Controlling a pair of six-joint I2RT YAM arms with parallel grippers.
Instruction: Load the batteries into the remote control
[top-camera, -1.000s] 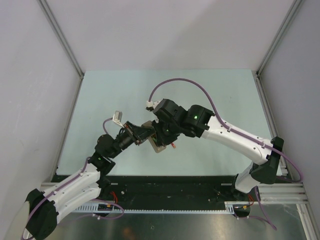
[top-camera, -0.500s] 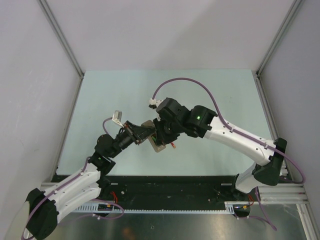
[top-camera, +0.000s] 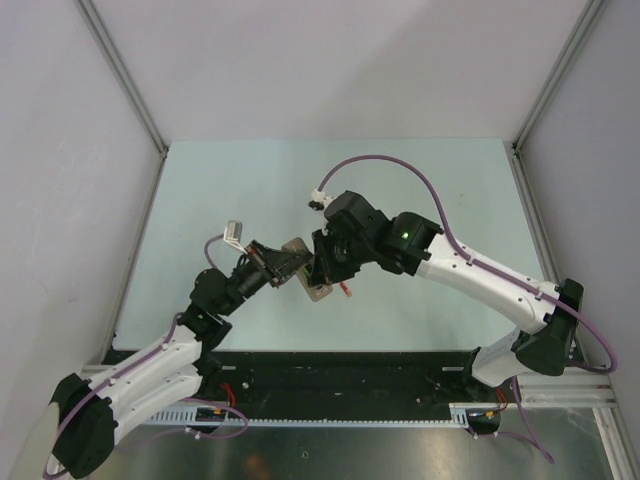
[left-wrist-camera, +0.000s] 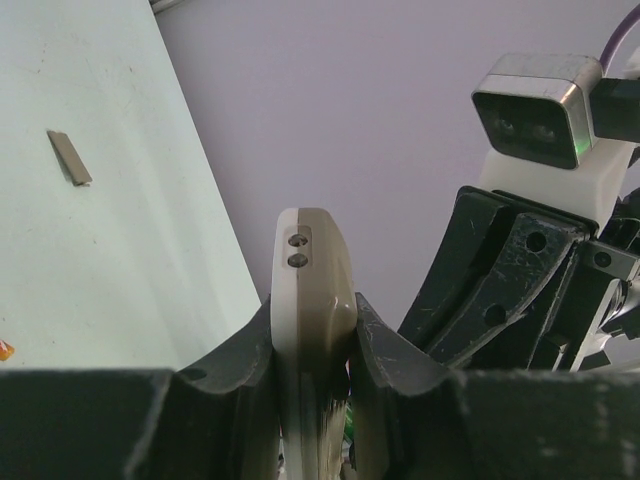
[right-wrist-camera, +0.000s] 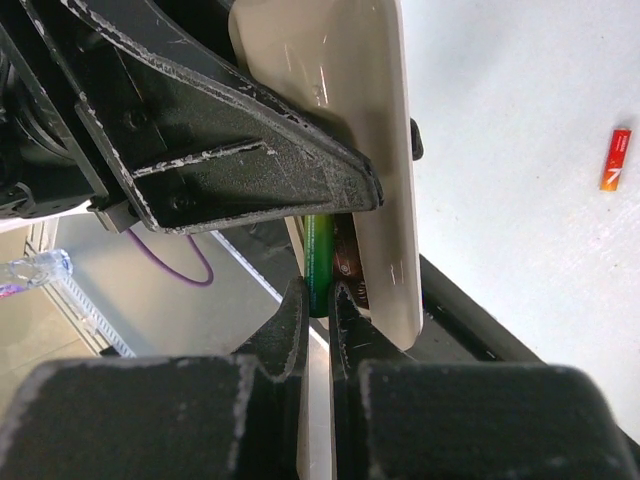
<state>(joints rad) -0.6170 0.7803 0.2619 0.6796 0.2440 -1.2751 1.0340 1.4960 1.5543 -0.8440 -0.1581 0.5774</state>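
Observation:
My left gripper (left-wrist-camera: 312, 335) is shut on the remote control (left-wrist-camera: 312, 280) and holds it edge-on above the table; from above the remote control (top-camera: 318, 291) shows between both wrists. My right gripper (right-wrist-camera: 320, 300) is shut on a green battery (right-wrist-camera: 320, 255), which stands against the remote control (right-wrist-camera: 365, 120) at its open back. Something dark and brownish shows in that opening beside the green battery. A red battery (right-wrist-camera: 616, 160) lies loose on the table; in the top view this red battery (top-camera: 345, 290) lies just right of the remote. From above, the left gripper (top-camera: 287, 268) and right gripper (top-camera: 322, 270) almost meet.
A small flat grey cover piece (left-wrist-camera: 69, 158) lies on the pale green table (top-camera: 420, 200), apart from the grippers. The right arm's camera housing (left-wrist-camera: 540, 110) hangs close to the left wrist. Grey walls enclose the table on three sides.
The right arm has shifted a little to the right and its wrist has turned, with the green battery still at the remote. The left arm and remote have stayed put.

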